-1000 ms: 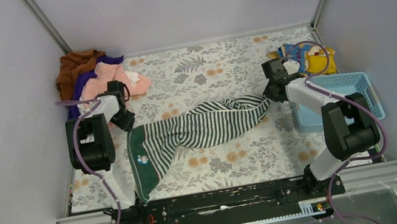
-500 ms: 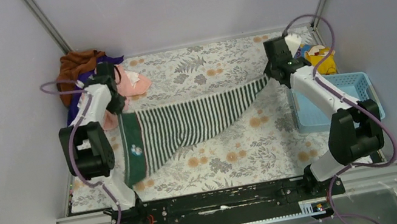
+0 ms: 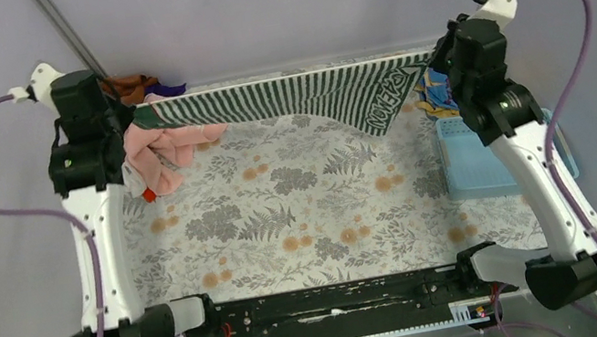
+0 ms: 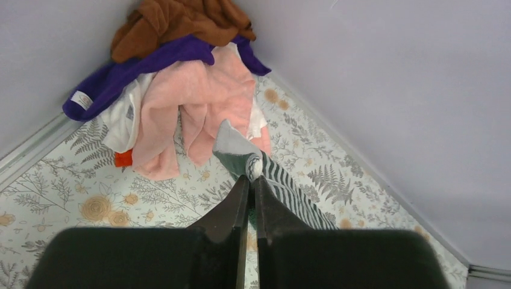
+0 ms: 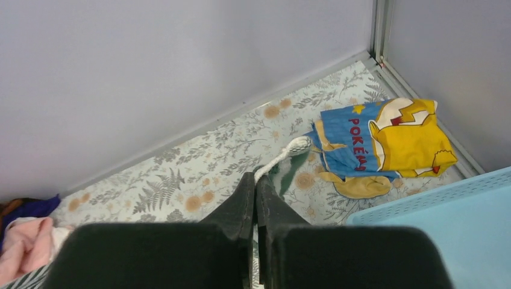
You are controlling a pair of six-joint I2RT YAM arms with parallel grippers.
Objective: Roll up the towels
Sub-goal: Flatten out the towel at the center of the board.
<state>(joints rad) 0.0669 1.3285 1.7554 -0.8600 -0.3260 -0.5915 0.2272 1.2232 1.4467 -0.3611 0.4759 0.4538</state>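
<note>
**Striped towel stretched between both my sets of fingers**

My left fingers (image 4: 248,183) are pressed together on one corner of the striped towel (image 3: 291,95). A small nub of cloth pokes out past their tips. My right fingers (image 5: 253,180) are clamped the same way on the opposite end.

The towel hangs in the air as a nearly straight band along the far edge of the floral worktop (image 3: 303,214), lifted clear of it. A flap with lettering droops down near the right end.

Under my left wrist, in the far left corner, lies a heap: a pink towel (image 4: 199,102), a purple towel (image 4: 138,69), a brown towel (image 4: 175,21) on top and a white towel (image 4: 123,117) beneath.

Below my right wrist a blue-and-yellow printed cloth (image 5: 385,141) rests just beside the blue basket (image 3: 470,161).
</note>
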